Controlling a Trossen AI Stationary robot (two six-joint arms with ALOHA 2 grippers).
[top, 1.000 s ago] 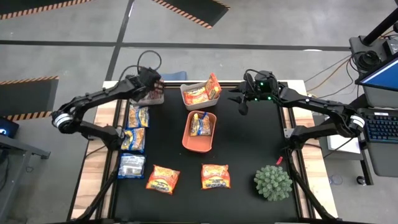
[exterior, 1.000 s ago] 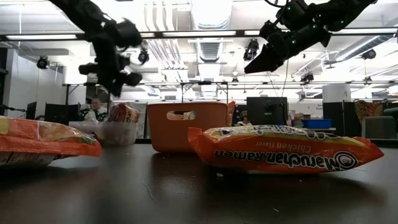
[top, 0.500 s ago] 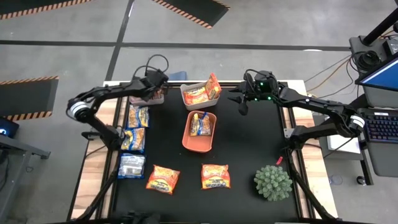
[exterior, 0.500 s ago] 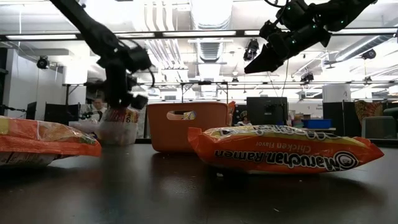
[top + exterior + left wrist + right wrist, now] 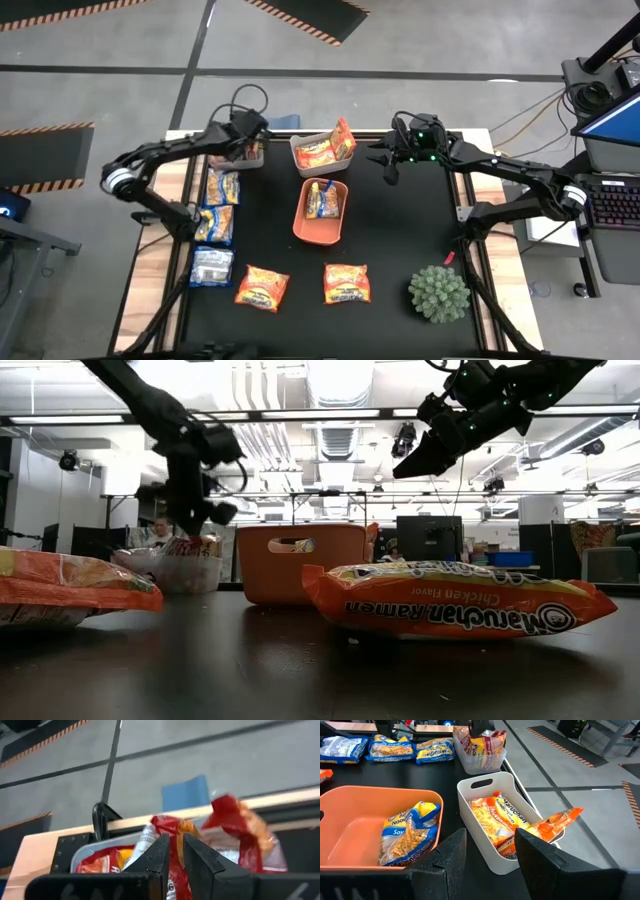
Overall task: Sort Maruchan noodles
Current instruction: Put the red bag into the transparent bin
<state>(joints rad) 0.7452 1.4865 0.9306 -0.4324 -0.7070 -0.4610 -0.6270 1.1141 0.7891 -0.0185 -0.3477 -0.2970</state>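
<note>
My left fingers pinched on a red noodle packet over the clear bin. Right fingers half open, holding nothing, over the table beside the white bin.

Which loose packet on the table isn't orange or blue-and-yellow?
The pale silvery-blue packet, last in the row down the table's left edge. The two above it are blue-and-yellow; the two beside it are orange.

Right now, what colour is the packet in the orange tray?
Blue and yellow packet, best in the right wrist view.
</note>
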